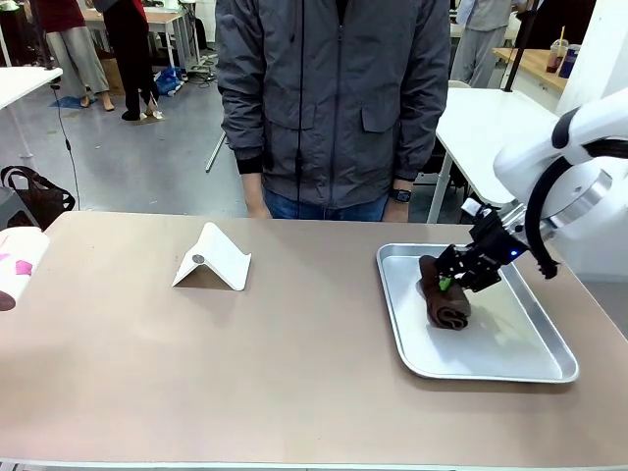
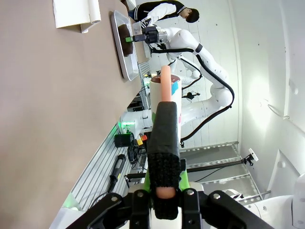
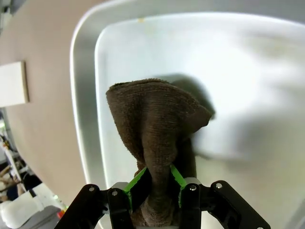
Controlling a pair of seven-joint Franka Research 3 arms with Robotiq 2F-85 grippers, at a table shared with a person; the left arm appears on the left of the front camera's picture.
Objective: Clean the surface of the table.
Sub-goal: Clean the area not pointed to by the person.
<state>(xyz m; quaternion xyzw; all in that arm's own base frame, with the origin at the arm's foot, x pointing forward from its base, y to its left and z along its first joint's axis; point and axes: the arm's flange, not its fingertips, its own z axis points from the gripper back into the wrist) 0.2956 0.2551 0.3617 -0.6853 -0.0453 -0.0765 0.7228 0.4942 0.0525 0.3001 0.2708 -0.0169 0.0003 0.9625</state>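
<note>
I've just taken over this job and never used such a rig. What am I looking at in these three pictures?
Two robot arms share a table with a person standing opposite. The front picture looks across it; the other two come from wrist cameras. On the table lie a white folded stand and a metal tray. The right gripper is shut on a brown cloth in the tray. The left gripper is shut on a pinkish stick; I cannot tell what it is.
</note>
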